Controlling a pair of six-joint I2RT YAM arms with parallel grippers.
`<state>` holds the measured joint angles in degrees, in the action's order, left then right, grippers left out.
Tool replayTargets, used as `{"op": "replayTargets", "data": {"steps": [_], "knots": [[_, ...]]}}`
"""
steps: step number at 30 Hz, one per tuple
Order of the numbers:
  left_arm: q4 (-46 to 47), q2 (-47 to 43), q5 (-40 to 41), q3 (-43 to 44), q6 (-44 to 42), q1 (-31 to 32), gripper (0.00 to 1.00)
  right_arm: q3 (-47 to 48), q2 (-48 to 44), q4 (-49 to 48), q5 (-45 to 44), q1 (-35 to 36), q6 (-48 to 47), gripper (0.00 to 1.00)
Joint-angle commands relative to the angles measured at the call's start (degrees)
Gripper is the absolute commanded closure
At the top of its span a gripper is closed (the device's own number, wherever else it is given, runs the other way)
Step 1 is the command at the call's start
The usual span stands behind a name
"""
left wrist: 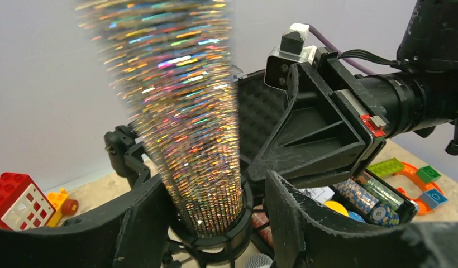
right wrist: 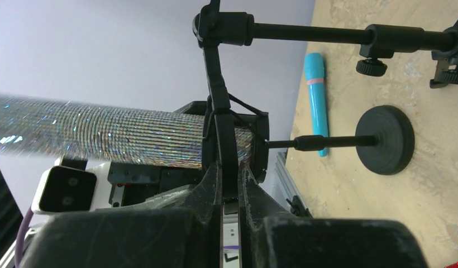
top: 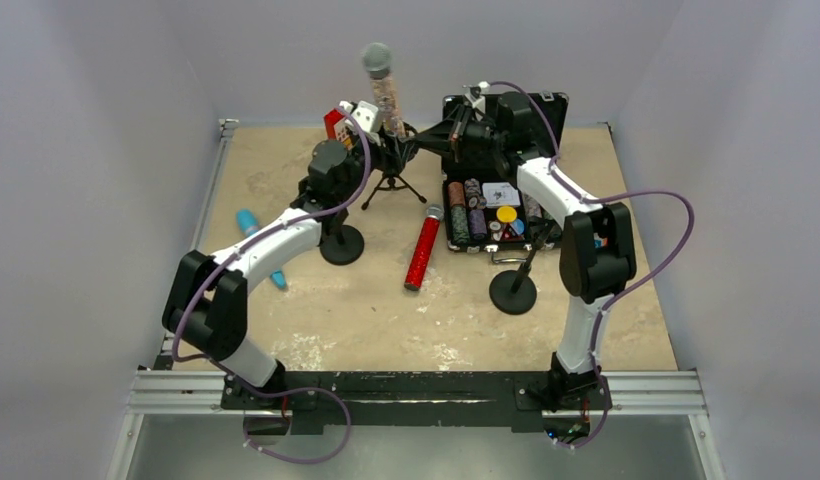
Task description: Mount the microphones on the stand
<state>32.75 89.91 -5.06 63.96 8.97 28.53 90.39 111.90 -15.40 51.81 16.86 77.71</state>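
The silver-glitter microphone (top: 379, 80) stands upright with its lower end in the clip ring (left wrist: 215, 226) of a small tripod stand (top: 391, 185). My left gripper (top: 384, 150) is open, with a finger (left wrist: 296, 223) on either side of the microphone's lower body (left wrist: 187, 123). My right gripper (top: 433, 135) is shut on the stand's black clip bracket (right wrist: 221, 128). The red-glitter microphone (top: 423, 252) lies on the table in the middle. The light-blue microphone (top: 254, 232) lies at the left, partly hidden by my left arm. It also shows in the right wrist view (right wrist: 317, 95).
Two round-base stands (top: 341, 245) (top: 513, 292) stand near the red microphone. An open black case of poker chips (top: 483, 215) sits under my right arm. Toy bricks (left wrist: 14, 201) lie at the back left. Walls close in on three sides.
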Motion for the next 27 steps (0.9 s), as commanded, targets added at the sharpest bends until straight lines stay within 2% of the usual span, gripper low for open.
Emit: {"op": "replayTargets", "data": {"steps": [1, 4, 15, 17, 18, 27], "knots": [[-16.9, 0.8, -5.1, 0.3, 3.4, -1.6, 0.34, 0.3, -4.5, -3.8, 2.8, -0.3, 3.9, 1.00], [-17.8, -0.6, -6.8, 1.8, 3.4, -2.2, 0.30, 0.3, -4.6, -3.4, 2.8, -0.3, 3.5, 1.00], [-21.8, -6.4, -9.7, 3.5, 1.2, -4.3, 0.28, 0.6, -4.5, -3.5, 2.8, -0.3, 3.5, 1.00], [-22.3, -7.6, -10.5, 3.7, 0.9, -4.6, 0.17, 0.7, -4.5, -3.5, 2.8, -0.3, 3.5, 1.00], [-22.5, -8.1, -11.0, 4.1, 0.7, -4.7, 0.16, 0.8, -4.5, -3.5, 2.8, -0.3, 3.5, 1.00], [-26.6, -8.1, -17.1, 12.6, -2.3, -5.7, 0.12, 0.9, -4.4, -3.5, 2.7, -0.3, 3.5, 1.00]]}}
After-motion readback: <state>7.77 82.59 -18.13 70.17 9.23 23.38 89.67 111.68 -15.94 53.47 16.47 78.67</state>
